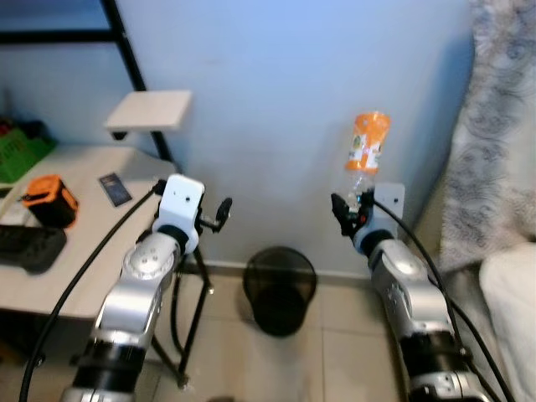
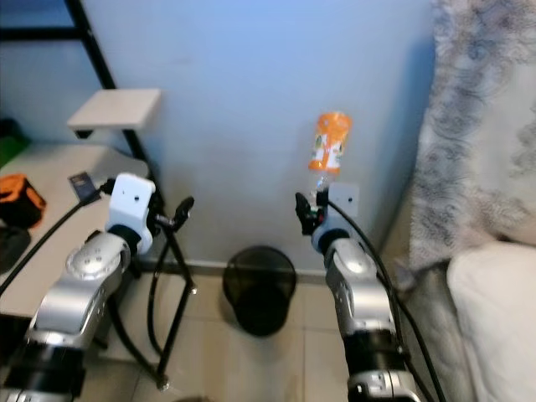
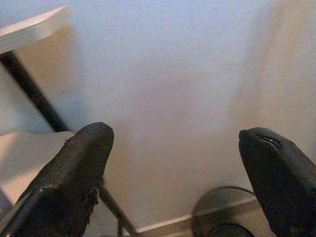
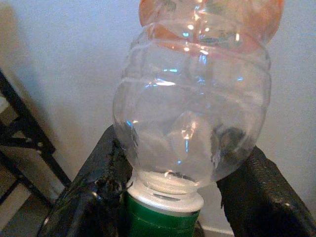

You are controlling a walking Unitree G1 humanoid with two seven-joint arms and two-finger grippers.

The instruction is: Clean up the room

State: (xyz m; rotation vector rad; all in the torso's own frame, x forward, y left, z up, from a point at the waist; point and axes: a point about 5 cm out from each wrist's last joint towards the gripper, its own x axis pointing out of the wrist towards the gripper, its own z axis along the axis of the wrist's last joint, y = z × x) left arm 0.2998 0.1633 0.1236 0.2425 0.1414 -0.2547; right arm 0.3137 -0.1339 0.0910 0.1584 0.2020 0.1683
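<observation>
Bottle (image 1: 367, 155), a clear plastic one with an orange label and green cap, stood cap-down in the right pincer (image 1: 350, 213), whose black fingers (image 4: 94, 192) clenched its neck, held up before the pale blue wall (image 1: 285, 84). The left pincer (image 1: 219, 213) hung released at about the same height, its fingers (image 3: 74, 182) spread apart and holding nothing. Below and between the arms, a black mesh wastebasket (image 1: 280, 289) sat on the tiled floor (image 1: 335, 352) against the wall. On the robot's left, the desk (image 1: 84, 251) carried an orange-and-black case (image 1: 48, 201).
</observation>
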